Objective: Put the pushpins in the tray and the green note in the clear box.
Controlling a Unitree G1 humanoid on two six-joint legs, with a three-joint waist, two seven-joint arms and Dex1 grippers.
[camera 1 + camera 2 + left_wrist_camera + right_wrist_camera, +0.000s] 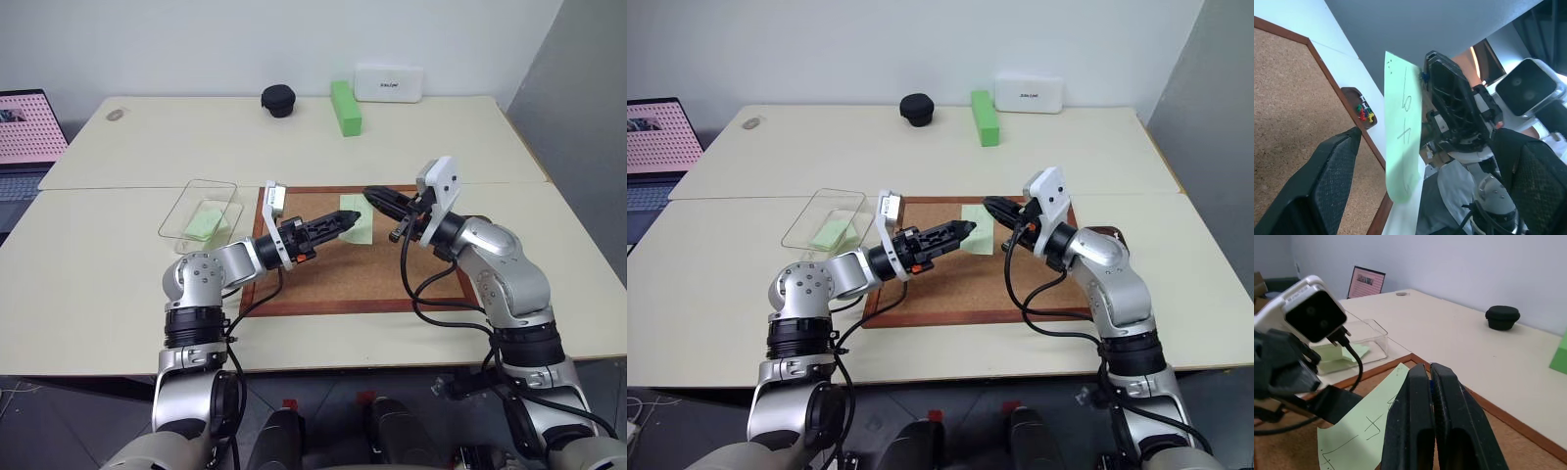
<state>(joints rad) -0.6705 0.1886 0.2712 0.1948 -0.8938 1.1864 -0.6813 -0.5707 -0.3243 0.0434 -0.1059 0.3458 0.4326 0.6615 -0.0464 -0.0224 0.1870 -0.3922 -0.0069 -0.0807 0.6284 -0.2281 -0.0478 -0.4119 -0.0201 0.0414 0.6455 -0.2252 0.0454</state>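
A: Left gripper (345,221), two black fingers: spread wide, nothing held. Pointed across at the other tool.

B: Thin pale-green paper note (1403,128)?

A: Hanging edge-on just ahead of the left fingertips, between the two tools; long side running up and down. Lifted off the wood-framed corkboard (323,284).

B: Right gripper (373,195)?

A: Clamped fully together, pinching what looks like a small blue pin at the note's top edge, note dangling from it.

B: Destinations?

A: Transparent plastic box (199,209) back beside the left arm, green paper already inside. Small reddish-brown tray (1359,106), coloured pushpins (1365,112) in it, beyond the corkboard's edge near the right arm.

B: Judgement?

A: Left tool nearer; fingers likely to close across the sheet's flat faces.
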